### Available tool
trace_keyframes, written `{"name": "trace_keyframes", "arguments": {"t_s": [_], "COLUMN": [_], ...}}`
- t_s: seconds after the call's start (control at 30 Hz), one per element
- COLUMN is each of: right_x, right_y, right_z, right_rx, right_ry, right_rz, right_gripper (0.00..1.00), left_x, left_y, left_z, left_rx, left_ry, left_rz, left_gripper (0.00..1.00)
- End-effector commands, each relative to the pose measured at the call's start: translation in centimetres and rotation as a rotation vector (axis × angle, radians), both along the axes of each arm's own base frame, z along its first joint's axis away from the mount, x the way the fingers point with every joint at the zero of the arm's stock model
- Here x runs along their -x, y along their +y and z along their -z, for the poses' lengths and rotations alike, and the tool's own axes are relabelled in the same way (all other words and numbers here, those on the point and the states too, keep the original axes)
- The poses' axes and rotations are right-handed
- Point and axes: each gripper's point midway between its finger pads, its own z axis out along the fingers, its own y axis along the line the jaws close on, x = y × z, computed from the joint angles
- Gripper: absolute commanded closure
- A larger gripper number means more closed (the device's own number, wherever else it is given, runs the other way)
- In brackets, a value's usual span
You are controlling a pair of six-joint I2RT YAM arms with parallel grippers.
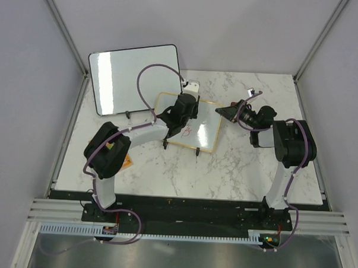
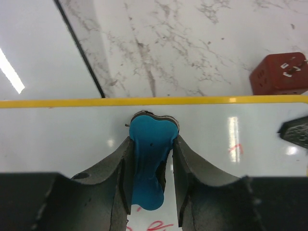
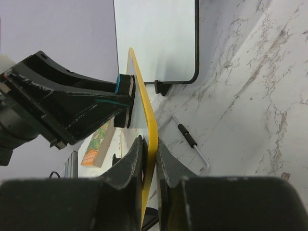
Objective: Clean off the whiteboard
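The whiteboard (image 1: 206, 134) with its yellow frame stands tilted on small black feet at the table's middle. Red characters (image 1: 187, 131) show on its face, some beside the eraser (image 2: 236, 149). My left gripper (image 1: 183, 113) is over the board, shut on a blue eraser (image 2: 147, 163) whose tip rests on the white surface (image 2: 72, 134) just below the yellow top edge. My right gripper (image 1: 226, 112) is shut on the board's right edge, its fingers (image 3: 132, 159) pinching the yellow frame (image 3: 139, 82). The right wrist view shows the eraser (image 3: 124, 98) against the board's face.
A larger black-framed white board (image 1: 134, 78) leans at the back left, close behind the small one. A dark red block (image 2: 281, 74) sits on the marble behind the board. An orange box (image 1: 125, 162) lies by the left arm. A wire stand (image 3: 190, 139) lies under the board.
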Motion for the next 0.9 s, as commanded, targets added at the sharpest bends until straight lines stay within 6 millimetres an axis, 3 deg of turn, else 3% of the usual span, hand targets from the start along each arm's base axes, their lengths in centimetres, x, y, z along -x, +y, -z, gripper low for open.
{"name": "trace_keyframes", "arguments": {"t_s": [0.0, 0.13, 0.17, 0.3, 0.4, 0.5, 0.87], "right_x": [0.5, 0.4, 0.4, 0.4, 0.4, 0.4, 0.5], "right_y": [0.2, 0.2, 0.2, 0.2, 0.1, 0.1, 0.1], "right_z": [-2.3, -2.2, -2.3, -2.3, -2.2, -2.2, -2.5], "right_rx": [0.044, 0.043, 0.042, 0.044, 0.044, 0.045, 0.045], "right_ry": [-0.172, -0.167, -0.169, -0.173, -0.172, -0.17, -0.18], "right_rz": [-0.027, -0.028, -0.028, -0.028, -0.025, -0.024, -0.022], "right_gripper": [1.0, 1.0, 1.0, 1.0, 1.0, 1.0, 1.0], "left_x": [1.9, 2.9, 2.6, 3.3, 3.9, 4.7, 6.7], "left_y": [-5.9, -8.8, -9.4, -11.0, -10.8, -9.8, -3.2], "left_z": [3.3, 4.1, 3.3, 4.1, 5.1, 6.1, 8.5], "left_rx": [-0.032, -0.075, -0.077, -0.113, -0.14, -0.16, -0.138], "left_ry": [0.083, 0.106, 0.09, 0.102, 0.121, 0.141, 0.188], "left_rz": [0.193, 0.25, 0.255, 0.289, 0.291, 0.271, 0.039], "left_gripper": [0.98, 0.98, 0.98, 0.98, 0.98, 0.98, 0.98]}}
